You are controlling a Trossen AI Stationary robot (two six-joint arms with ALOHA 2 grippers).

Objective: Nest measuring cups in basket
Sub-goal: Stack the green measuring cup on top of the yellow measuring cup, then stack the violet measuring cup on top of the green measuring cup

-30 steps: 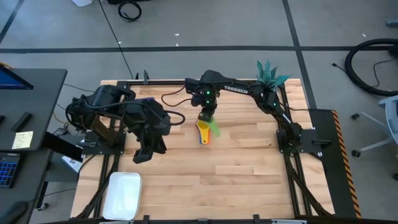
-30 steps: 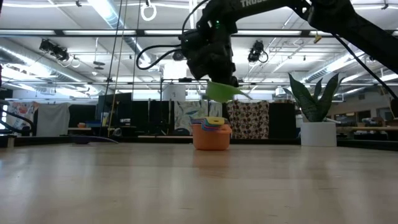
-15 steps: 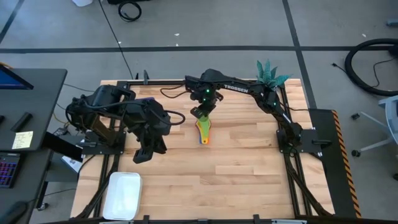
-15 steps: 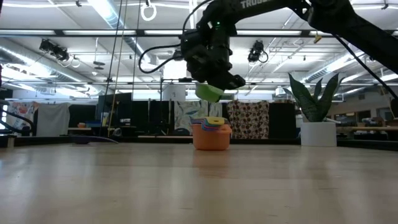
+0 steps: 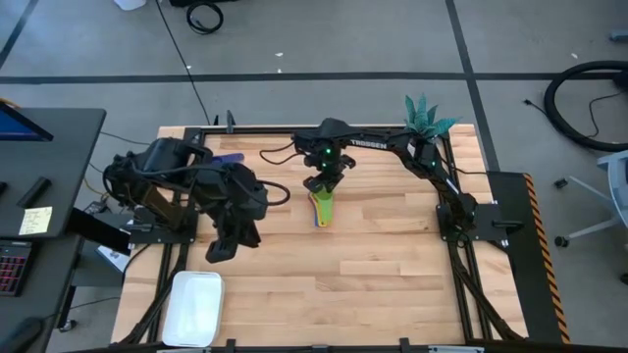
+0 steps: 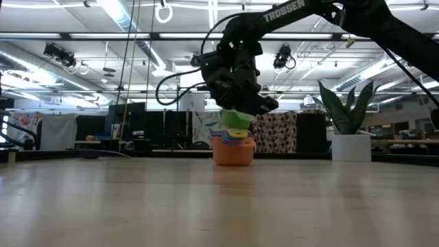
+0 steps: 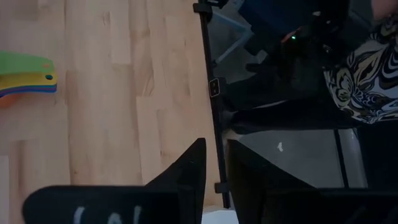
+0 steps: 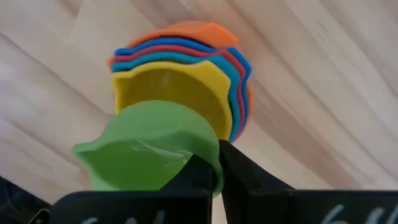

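Observation:
A stack of nested measuring cups, orange outermost and yellow innermost, stands on the table's far middle, its handles pointing toward the near edge. My right gripper is shut on a green cup and hangs right over the stack. I cannot tell whether the green cup touches the yellow one. The white basket lies at the near left corner. My left gripper hovers left of the stack, open by a narrow gap, nothing between its fingers. My right gripper pinches the green cup's rim between its two fingers, on the side nearest the gripper. The fingers slant steeply down from the far side. The cup sits upright over the stack's mouth, its green handle lying above the stack's handles.
A potted plant stands at the far right corner. Black frame rails run along the table's edges. Bare wood lies between the stack and the basket.
My right gripper has come down toward the stack with the green cup and rolled its wrist. The cup's handle, which stuck out toward the right, has swung round to lie over the stack's handles.

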